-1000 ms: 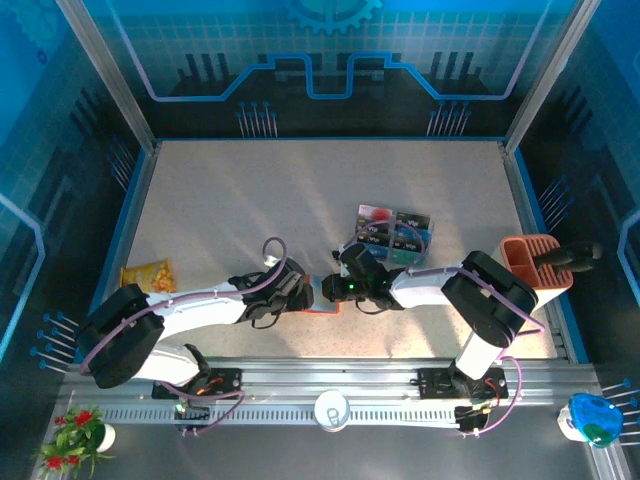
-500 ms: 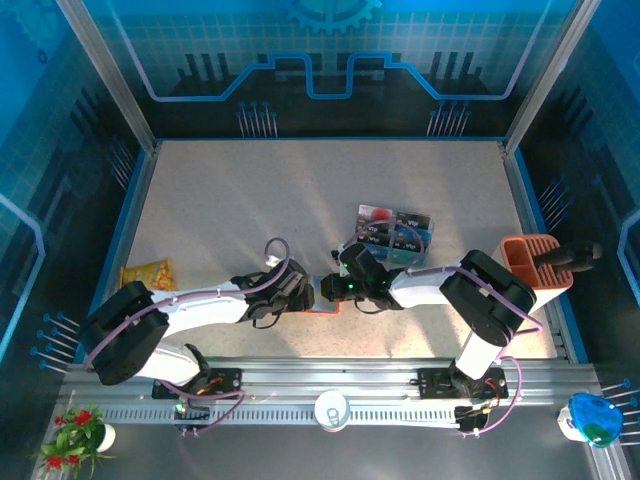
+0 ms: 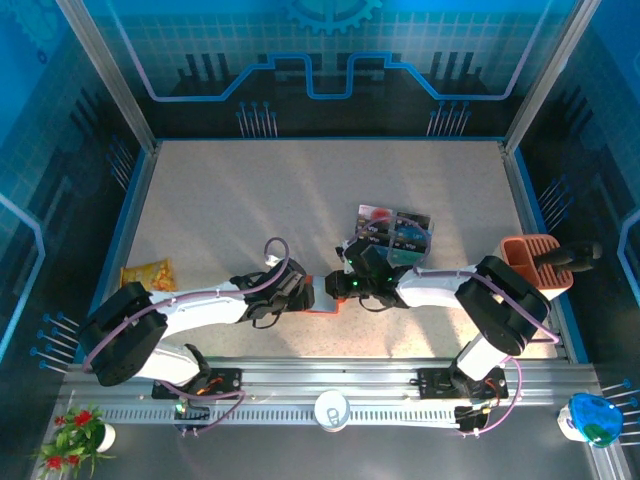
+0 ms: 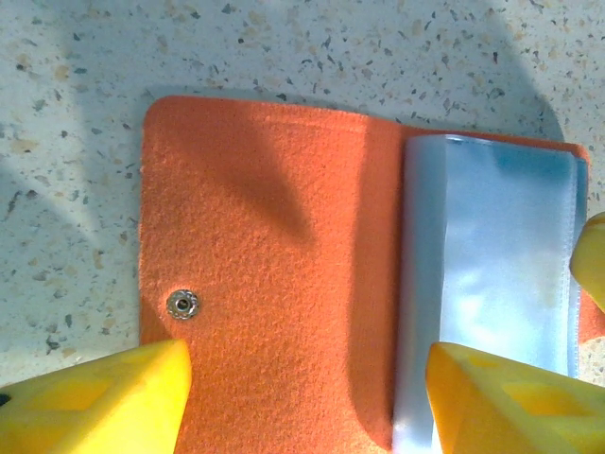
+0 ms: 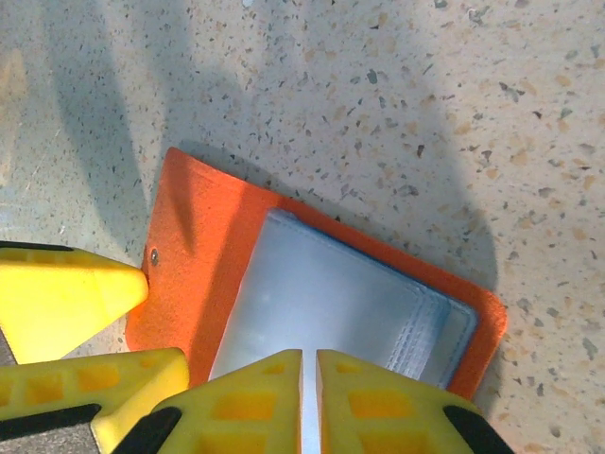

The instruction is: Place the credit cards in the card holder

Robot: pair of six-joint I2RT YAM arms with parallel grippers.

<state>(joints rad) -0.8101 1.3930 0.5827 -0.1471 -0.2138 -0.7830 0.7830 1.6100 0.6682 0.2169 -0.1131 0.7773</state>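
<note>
While one card holder (image 4: 274, 284) lies unfolded, long axis left-right, left gripper (image 4: 307, 364) gapes over it, right gripper (image 5: 309, 364) pinched closed.

Robot test cell in a lab: two arms (image 3: 200, 305) bolted to an aluminium rail (image 3: 300, 378), speckled table (image 3: 250, 200), blue printed panels (image 3: 330, 50) around.

We see a pale beige, speckled stone-look desk (image 3: 300, 200) edged by a thin blue rim (image 3: 330, 139); behind it and to both sides rise translucent blue wall panels (image 3: 330, 50) printed with circuit lines and a gear; slanting silver metal posts (image 3: 105, 70) frame them; a slotted aluminium rail (image 3: 300, 375) runs along the near edge; warm light falls in bright patches across the desk, crossed by soft grey shadows.
</note>
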